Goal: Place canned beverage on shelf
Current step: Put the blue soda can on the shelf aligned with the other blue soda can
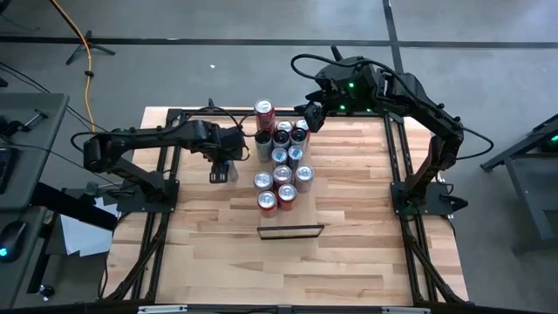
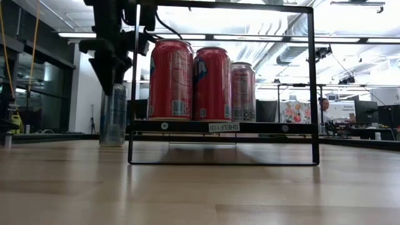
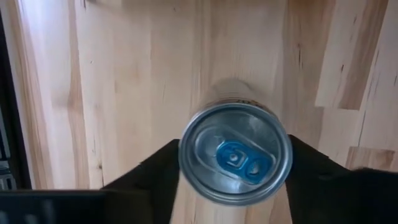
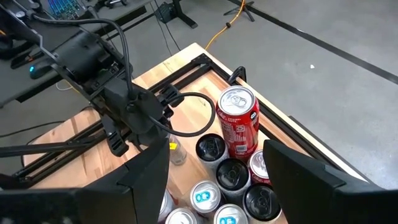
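A slim silver can with a blue tab (image 3: 235,155) stands upright on the wooden tabletop, left of the can cluster (image 1: 283,166). My left gripper (image 1: 222,166) points down over it and is shut on it; the low view shows it above the can (image 2: 113,115). The shelf (image 1: 290,231) stands near the table's front middle, a black-railed frame (image 2: 219,127). My right gripper (image 4: 217,186) hangs open, high above the cluster's far end, with nothing between its fingers. My left gripper pinches the silver can between its two fingers, one on each side of the can's upper wall (image 3: 185,171), just below the top rim. The fingers (image 3: 152,174) come from above, pointing down. The can stands upright with its base (image 2: 112,142) on the table.
Several red, dark and silver cans stand packed at the table's middle and far side, a tall red one (image 4: 237,121) at the far end. Black frame rails (image 1: 166,174) run along the table's left and right sides. Bare wood lies between the held can and the shelf.
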### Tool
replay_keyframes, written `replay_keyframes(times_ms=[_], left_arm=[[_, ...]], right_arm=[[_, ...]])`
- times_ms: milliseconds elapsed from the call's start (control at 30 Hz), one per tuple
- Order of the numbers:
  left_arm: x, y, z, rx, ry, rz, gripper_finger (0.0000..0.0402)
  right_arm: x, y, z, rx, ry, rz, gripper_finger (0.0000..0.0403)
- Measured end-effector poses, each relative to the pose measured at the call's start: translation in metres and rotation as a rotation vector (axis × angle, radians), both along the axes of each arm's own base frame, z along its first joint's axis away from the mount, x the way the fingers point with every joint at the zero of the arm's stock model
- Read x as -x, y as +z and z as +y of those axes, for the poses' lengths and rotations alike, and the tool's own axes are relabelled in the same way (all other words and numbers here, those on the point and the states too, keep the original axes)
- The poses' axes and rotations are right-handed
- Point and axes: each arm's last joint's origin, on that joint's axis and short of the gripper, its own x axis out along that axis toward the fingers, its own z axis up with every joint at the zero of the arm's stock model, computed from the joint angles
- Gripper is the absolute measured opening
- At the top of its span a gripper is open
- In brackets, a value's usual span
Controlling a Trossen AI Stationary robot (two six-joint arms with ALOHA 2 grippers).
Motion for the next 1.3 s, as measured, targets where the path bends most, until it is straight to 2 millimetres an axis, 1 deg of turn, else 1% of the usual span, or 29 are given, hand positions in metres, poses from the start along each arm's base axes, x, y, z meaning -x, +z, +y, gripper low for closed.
replay_keyframes(times_ms=[100, 133, 233, 367, 533, 600, 633, 700, 767, 867, 967, 1100, 1300], left_arm=[[0.0, 0.001, 0.0, 0.002, 0.015, -0.005, 0.0137], [0.0, 0.002, -0.001, 0.008, 0.022, -0.006, 0.0129], [0.002, 0.01, -0.003, 0.058, 0.047, -0.007, 0.0129], [0.003, 0.051, -0.007, 0.085, 0.062, -0.099, 0.0129], [-0.004, 0.114, -0.017, 0.034, 0.037, -0.249, 0.0129], [-0.01, 0.129, -0.019, 0.0, 0.026, -0.274, 0.0129], [-0.014, 0.133, -0.02, -0.008, 0.022, -0.27, 0.0129], [-0.021, 0.137, -0.019, -0.015, 0.01, -0.249, 0.0129], [-0.029, 0.136, -0.017, -0.029, 0.003, -0.215, 0.0129], [-0.045, 0.126, -0.013, -0.053, -0.016, -0.168, 0.0129], [-0.059, 0.118, -0.01, -0.052, -0.023, -0.169, 0.0129], [-0.068, 0.109, -0.009, -0.041, -0.028, -0.141, 0.0129], [-0.078, 0.103, -0.007, -0.052, -0.052, -0.162, 0.0129]], right_arm=[[0.0, 0.0, 0.0, 0.003, 0.002, 0.002, 0.0243], [0.0, 0.0, 0.0, 0.005, 0.003, 0.003, 0.0243], [0.0, 0.0, 0.0, 0.004, 0.003, 0.007, 0.0243], [0.0, 0.0, 0.0, 0.011, -0.006, 0.009, 0.0243], [0.001, -0.001, 0.0, 0.005, -0.011, 0.017, 0.0243], [0.001, -0.001, 0.0, 0.004, -0.013, 0.019, 0.0243], [0.001, -0.001, 0.0, 0.004, -0.014, 0.02, 0.0243], [0.001, -0.001, 0.0, 0.004, -0.014, 0.02, 0.0243], [0.001, -0.002, 0.0, 0.004, -0.014, 0.02, 0.0243], [0.001, -0.002, 0.0, 0.004, -0.014, 0.02, 0.0243], [0.001, -0.002, 0.0, 0.004, -0.014, 0.021, 0.0243], [0.002, -0.003, 0.0, 0.001, -0.014, 0.037, 0.0243], [0.002, -0.003, 0.0, 0.0, -0.014, 0.042, 0.0243]])
